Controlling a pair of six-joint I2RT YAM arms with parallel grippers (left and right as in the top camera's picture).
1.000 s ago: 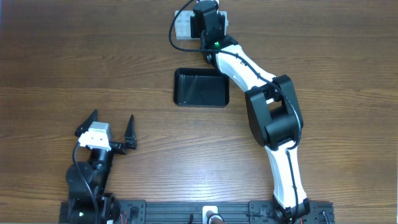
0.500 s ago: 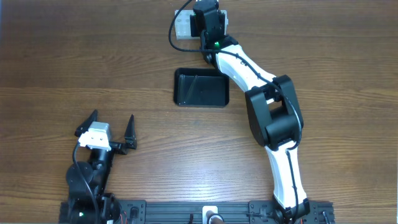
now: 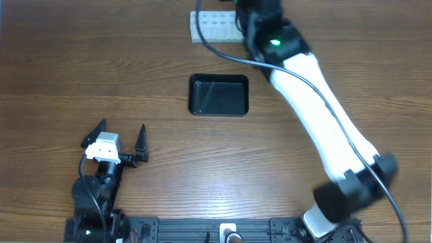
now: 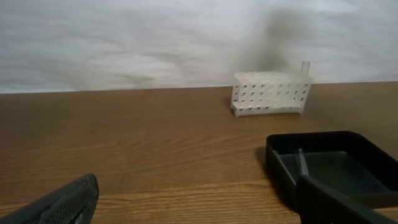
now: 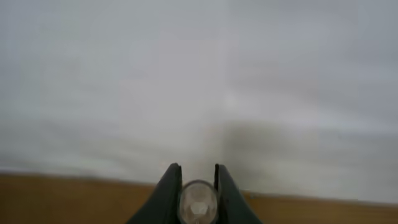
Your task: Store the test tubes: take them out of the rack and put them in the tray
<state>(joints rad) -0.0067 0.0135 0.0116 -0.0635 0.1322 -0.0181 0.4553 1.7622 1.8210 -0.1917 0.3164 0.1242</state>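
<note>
Up at the far edge of the table point(image 3: 81, 67), the right gripper point(image 5: 196, 174) has its fingers pinched on a clear test tube point(image 5: 198, 202), held high beside the white rack point(image 3: 214, 27). Looks light, slick and probably breakable, so a gentle grip mid-barrel. Black tray point(image 3: 219, 114) lies near the rack, not touching. Left gripper point(image 3: 121, 129) rests spread wide.
</note>
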